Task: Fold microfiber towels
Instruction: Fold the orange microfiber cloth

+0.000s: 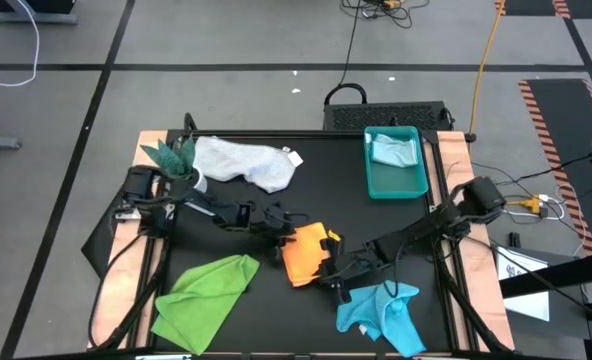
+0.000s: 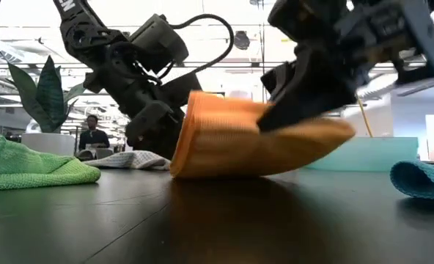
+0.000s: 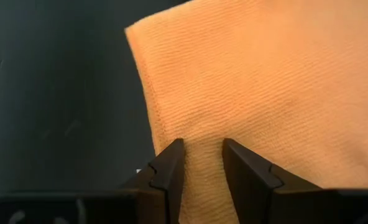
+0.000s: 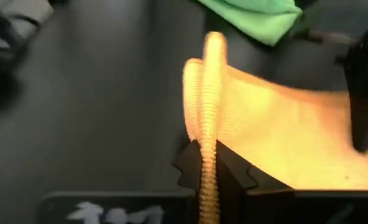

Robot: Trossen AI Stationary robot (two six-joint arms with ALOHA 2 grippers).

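Microfiber towels lie spread about the dark surface (image 1: 306, 200) in the high view: the orange towel (image 1: 304, 255) sits near the middle between both arms, the lime green towel (image 1: 208, 290) toward the left front, the turquoise towel (image 1: 381, 315) at the right front, the white-grey towel (image 1: 244, 162) toward the back, and a pale blue towel (image 1: 394, 150) inside the teal tray (image 1: 396, 185). A small plant (image 1: 173, 157) stands at the back left. The left gripper (image 1: 279, 232) meets the orange towel's left side and the right gripper (image 1: 338, 272) its right front edge.

From table height, the orange towel (image 2: 261, 143) is lifted and bowed, one edge near the open left gripper (image 2: 158, 136), the other side carried by the right gripper (image 2: 305, 99); its middle rests on the surface.

Left wrist view: the fingers (image 3: 171, 180) stand partly spread with the orange cloth (image 3: 265, 93) between them, not gripping it.

Right wrist view: the fingers (image 4: 230, 177) pinch a doubled edge of the orange towel (image 4: 283, 134), which stands up in a thin ridge between them.

The step in hand looks like folding the orange towel in half. To do it well, both grips should be firm, rise together and carry the held edge evenly over to the opposite edge, so the corners line up and no slack bunches beneath.
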